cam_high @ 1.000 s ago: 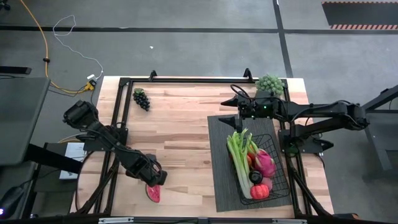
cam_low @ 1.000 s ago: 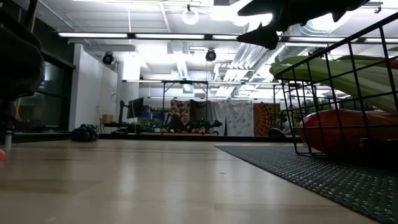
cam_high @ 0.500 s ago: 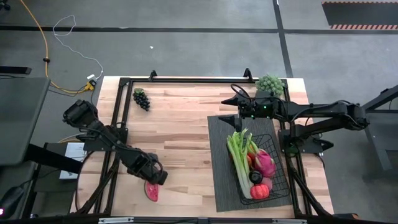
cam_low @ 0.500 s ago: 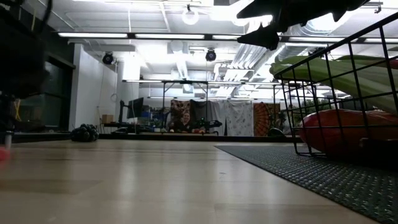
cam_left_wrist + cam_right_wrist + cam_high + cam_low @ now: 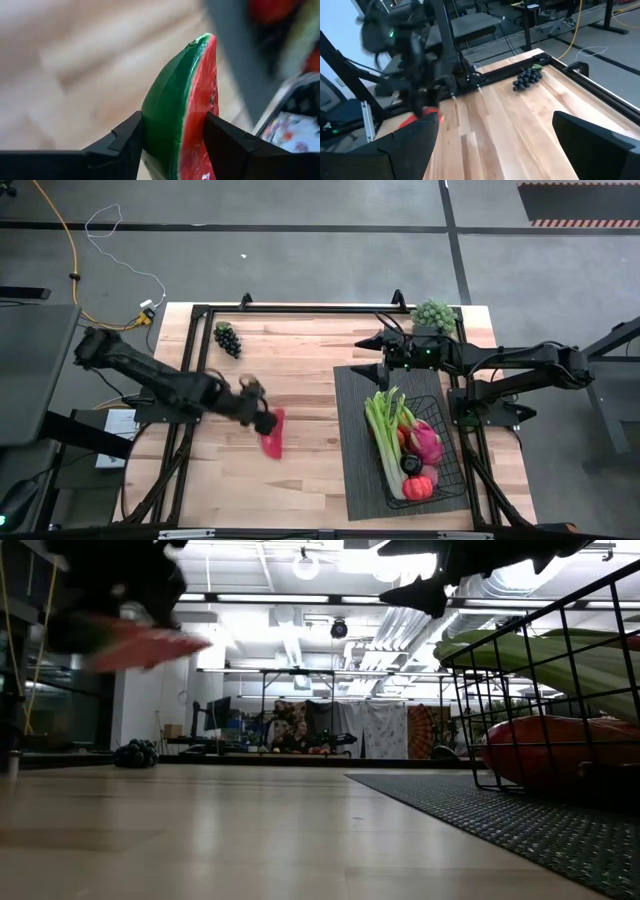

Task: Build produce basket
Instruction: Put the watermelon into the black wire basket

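A watermelon slice (image 5: 182,115), green rind and red flesh, hangs in the air left of the table's middle (image 5: 272,436), with my left gripper (image 5: 263,418) shut on it. In the low view it shows blurred, well above the tabletop (image 5: 140,640). The black wire basket (image 5: 452,442) stands on a dark ribbed mat (image 5: 355,430) at the right and holds celery (image 5: 383,430), a pink dragon fruit (image 5: 427,438) and other produce. Dark grapes (image 5: 228,338) lie on the wood at the far left. My right gripper (image 5: 380,342) hovers open beyond the mat's far edge. My left gripper pinches the watermelon slice between its two fingers, one on the green rind (image 5: 150,125) and one on the red cut face (image 5: 200,131). The slice's pointed end sticks out past the fingertips. The fingers slant downward. The slice is lifted clear of the table.
A green grape bunch (image 5: 433,313) sits at the table's far right corner. A black frame rail (image 5: 300,308) runs along the far edge. Bare wood (image 5: 300,380) lies between the slice and the mat.
My left gripper has taken hold of the watermelon slice near the table's near left edge. It has lifted the slice clear and swung it toward the far edge and a little toward the basket, turning its wrist on the way. The right arm has kept still.
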You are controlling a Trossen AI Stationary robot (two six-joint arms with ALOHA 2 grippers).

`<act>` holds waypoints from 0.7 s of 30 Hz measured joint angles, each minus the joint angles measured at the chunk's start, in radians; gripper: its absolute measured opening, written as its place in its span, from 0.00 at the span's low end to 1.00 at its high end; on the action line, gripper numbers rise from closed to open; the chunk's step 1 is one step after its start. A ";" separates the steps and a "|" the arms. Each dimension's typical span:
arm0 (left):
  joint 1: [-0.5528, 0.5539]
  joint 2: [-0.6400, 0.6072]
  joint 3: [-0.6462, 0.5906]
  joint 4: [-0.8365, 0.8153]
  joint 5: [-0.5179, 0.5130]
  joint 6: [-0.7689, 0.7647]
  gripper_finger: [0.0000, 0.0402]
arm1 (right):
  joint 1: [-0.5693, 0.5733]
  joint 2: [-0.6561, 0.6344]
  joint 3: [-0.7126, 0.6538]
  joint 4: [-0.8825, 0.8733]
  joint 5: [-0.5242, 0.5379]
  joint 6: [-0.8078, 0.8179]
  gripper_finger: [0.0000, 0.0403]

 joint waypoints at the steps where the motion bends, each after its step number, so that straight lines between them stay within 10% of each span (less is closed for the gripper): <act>1: 0.030 -0.037 0.000 0.004 -0.026 0.048 0.44 | 0.000 0.000 0.000 0.005 -0.001 0.004 0.94; 10: 0.287 -0.248 0.001 0.193 -0.140 0.494 0.44 | 0.000 0.000 0.000 0.077 -0.003 0.062 0.94; 21: 0.506 -0.228 0.002 0.603 -0.114 0.764 0.44 | 0.000 0.000 0.000 0.242 -0.003 0.091 0.94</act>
